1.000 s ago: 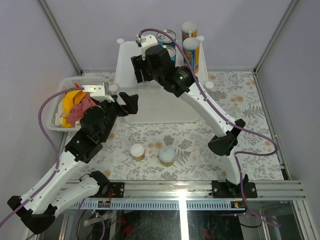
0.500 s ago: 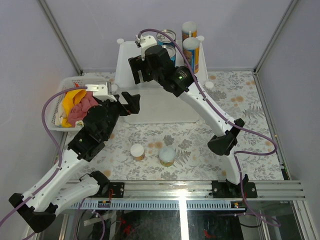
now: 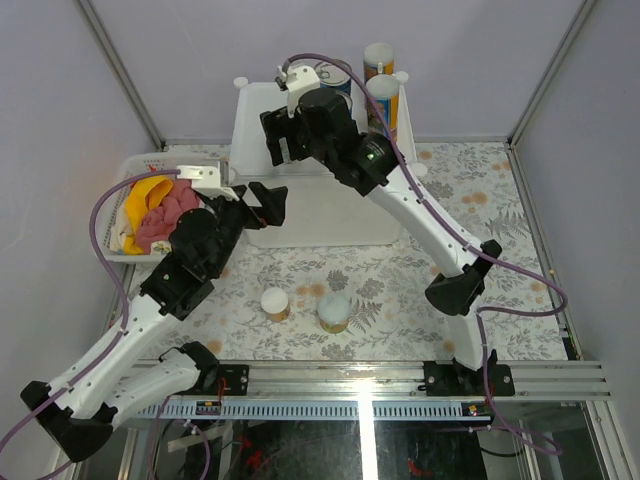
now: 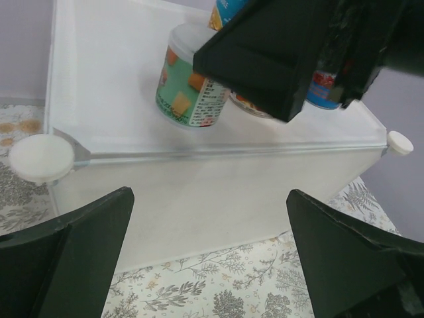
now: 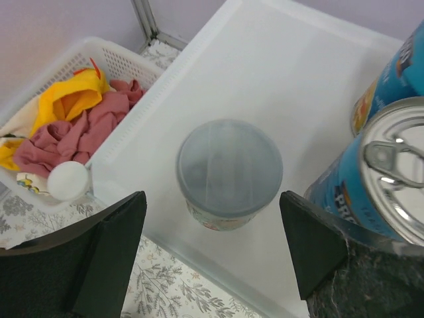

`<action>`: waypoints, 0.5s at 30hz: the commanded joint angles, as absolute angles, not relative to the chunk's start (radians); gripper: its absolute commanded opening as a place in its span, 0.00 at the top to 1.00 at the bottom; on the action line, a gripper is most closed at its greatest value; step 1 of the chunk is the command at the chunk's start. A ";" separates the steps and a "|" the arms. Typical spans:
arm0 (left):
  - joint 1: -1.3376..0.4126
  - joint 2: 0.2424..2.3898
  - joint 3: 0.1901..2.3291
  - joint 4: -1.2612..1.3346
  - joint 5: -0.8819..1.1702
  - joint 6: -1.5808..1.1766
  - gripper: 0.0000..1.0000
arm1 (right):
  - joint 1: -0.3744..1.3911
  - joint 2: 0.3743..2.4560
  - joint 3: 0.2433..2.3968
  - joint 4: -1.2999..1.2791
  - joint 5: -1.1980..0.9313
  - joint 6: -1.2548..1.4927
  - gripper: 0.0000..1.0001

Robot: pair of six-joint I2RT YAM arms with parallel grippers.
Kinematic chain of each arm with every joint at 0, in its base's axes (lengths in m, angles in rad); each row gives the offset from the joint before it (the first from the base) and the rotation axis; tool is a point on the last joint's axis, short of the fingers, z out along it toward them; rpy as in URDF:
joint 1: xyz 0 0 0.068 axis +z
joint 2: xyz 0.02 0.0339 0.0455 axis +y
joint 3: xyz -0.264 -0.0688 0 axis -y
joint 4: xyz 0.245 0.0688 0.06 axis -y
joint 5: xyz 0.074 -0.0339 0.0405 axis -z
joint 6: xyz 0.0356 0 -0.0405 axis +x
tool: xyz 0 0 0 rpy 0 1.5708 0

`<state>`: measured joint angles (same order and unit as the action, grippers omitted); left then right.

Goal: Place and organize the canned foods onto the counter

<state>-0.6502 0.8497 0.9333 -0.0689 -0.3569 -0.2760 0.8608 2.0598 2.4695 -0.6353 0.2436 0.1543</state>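
My right gripper (image 5: 212, 199) hangs open over the counter (image 5: 278, 59), a big white box. A short pale-lidded jar (image 5: 230, 172) with a green label (image 4: 189, 86) stands free on it between and below the fingers. Two blue-labelled steel cans (image 5: 391, 192) stand close on the right. In the top view the right gripper (image 3: 285, 150) hides that jar; a blue can (image 3: 333, 78) and two tall canisters (image 3: 383, 100) stand at the counter's (image 3: 310, 215) back. Two small jars (image 3: 275, 303) (image 3: 335, 312) stand on the table. My left gripper (image 3: 262, 208) (image 4: 212, 265) is open and empty at the counter's front wall (image 4: 199, 199).
A white mesh basket (image 3: 120, 200) at the left holds a yellow thing and a pink cloth (image 5: 73, 126). Round white knobs (image 4: 41, 157) mark the counter's corners. Grey walls and metal frame posts close in the back and sides of the patterned table (image 3: 500, 260).
My right gripper has opened wider above the pale-lidded jar, which stands on the counter. The left arm has edged toward the counter's front.
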 commanded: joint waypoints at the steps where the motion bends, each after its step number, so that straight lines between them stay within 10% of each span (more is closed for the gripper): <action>1: -0.655 0.877 0.942 0.025 -0.303 -0.250 0.00 | 0.857 1.948 2.470 -0.545 0.236 0.126 0.11; 15: -0.655 1.038 1.024 0.128 -0.347 -0.175 0.00 | 0.858 1.589 2.047 -0.308 0.211 0.170 0.17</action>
<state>-0.6502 1.0039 0.9653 0.0074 -0.3111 -0.2234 0.8612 1.7226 2.1441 -0.4480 0.2371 0.1547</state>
